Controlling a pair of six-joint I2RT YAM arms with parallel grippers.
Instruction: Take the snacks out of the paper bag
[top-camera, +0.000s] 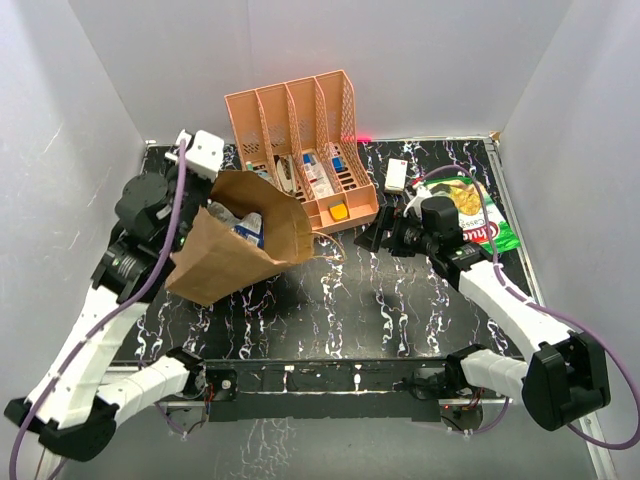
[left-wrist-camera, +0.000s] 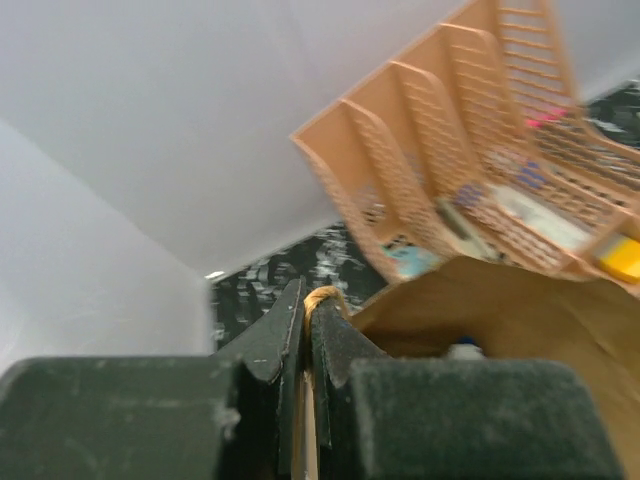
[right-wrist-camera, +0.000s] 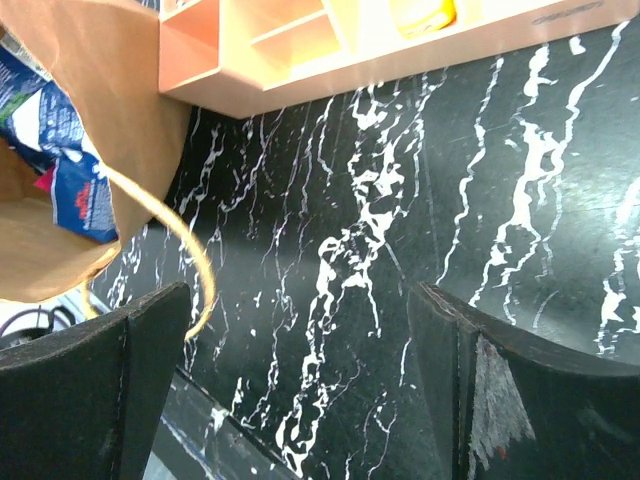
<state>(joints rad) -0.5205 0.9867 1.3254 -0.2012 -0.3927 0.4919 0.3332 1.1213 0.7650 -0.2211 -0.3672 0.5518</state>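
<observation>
The brown paper bag (top-camera: 235, 245) is tilted, its mouth facing right, at the left of the table. My left gripper (top-camera: 205, 180) is shut on the bag's loop handle (left-wrist-camera: 322, 297) at its upper rim. Dark blue snack packets (top-camera: 248, 228) show inside the bag's mouth, also in the right wrist view (right-wrist-camera: 60, 150). A large green chip bag (top-camera: 468, 208) lies on the table at the right. My right gripper (top-camera: 372, 238) is open and empty, low over the table just right of the bag's mouth, near the other loop handle (right-wrist-camera: 190, 255).
An orange-pink slotted file rack (top-camera: 300, 150) with small items stands behind the bag. A small white box (top-camera: 396, 175) lies to the rack's right. White walls enclose the black marbled table (top-camera: 330, 300).
</observation>
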